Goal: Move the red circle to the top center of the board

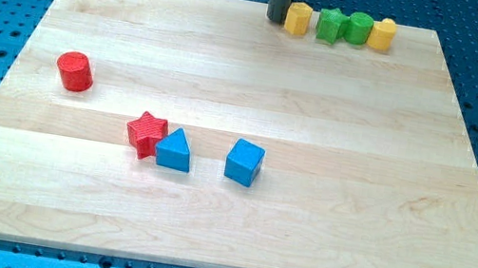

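The red circle (75, 71) is a short red cylinder on the wooden board (224, 228), at the view's left and a little above mid-height. My tip (276, 20) touches the board at the top centre, just left of a yellow hexagon block (298, 17). The tip is far to the right of and above the red circle.
Right of the yellow hexagon stand a green star (331, 25), a green circle (359, 28) and a yellow block (382, 34) in a row along the top edge. A red star (146, 132), a blue triangle (174, 150) and a blue cube (244, 162) lie lower, left of centre.
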Controlling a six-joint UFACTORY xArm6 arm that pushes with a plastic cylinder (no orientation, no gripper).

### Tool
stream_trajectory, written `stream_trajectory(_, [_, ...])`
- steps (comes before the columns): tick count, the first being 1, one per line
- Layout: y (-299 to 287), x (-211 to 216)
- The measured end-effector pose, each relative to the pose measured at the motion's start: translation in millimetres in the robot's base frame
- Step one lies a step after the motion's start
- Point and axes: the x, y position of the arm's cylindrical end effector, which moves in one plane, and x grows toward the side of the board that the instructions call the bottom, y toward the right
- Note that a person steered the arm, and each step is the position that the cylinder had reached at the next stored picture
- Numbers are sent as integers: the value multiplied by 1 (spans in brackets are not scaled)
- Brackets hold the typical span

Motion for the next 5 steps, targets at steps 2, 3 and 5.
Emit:
stream_trajectory(2, [-63,102])
stream_trajectory(3, [-96,199])
stream_trajectory(5, [-207,239])
